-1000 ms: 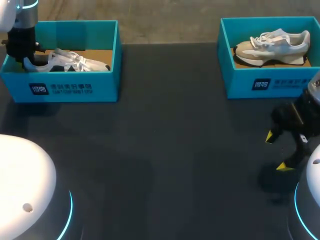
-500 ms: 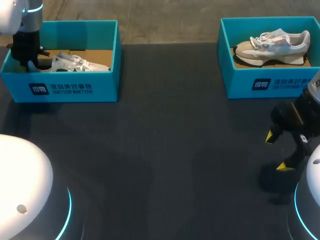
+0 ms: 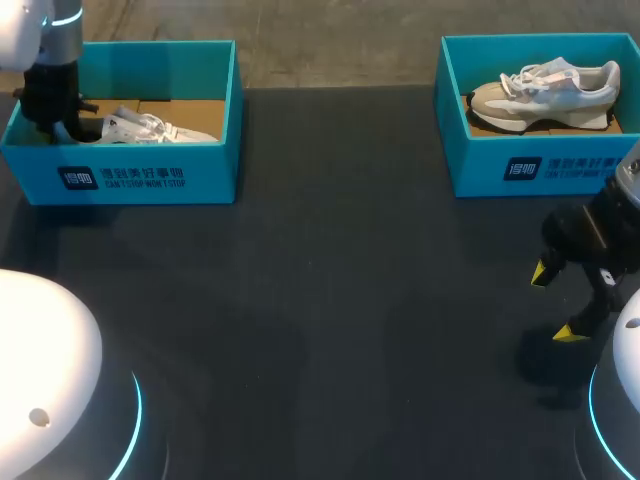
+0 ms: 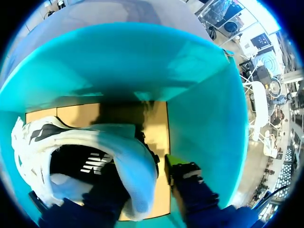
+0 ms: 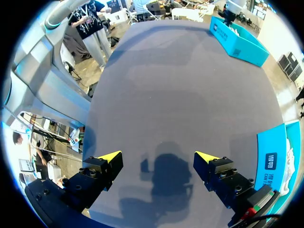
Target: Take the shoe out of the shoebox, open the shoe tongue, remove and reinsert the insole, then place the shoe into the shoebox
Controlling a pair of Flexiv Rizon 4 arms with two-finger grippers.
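Note:
A white and black shoe (image 3: 150,126) lies inside the left teal shoebox (image 3: 150,175), toe pointing right. My left gripper (image 3: 60,125) reaches down into that box at the shoe's heel. In the left wrist view one finger sits inside the shoe (image 4: 123,152) and the yellow-tipped finger (image 4: 176,164) stands just outside the heel, with a thin gap showing, so the left gripper (image 4: 145,178) is open around the heel collar. My right gripper (image 3: 557,302) hovers open over the table's front right, nothing between its fingers (image 5: 158,156).
A second teal shoebox (image 3: 560,165) at the back right holds a beige and white shoe (image 3: 545,90). The dark table (image 3: 330,300) stretches between the two boxes. The box walls (image 4: 118,61) closely surround my left gripper.
The shoe has sunk lower into the left box and now rests on its floor. My left gripper's fingers have spread apart at the heel. The right arm has not moved.

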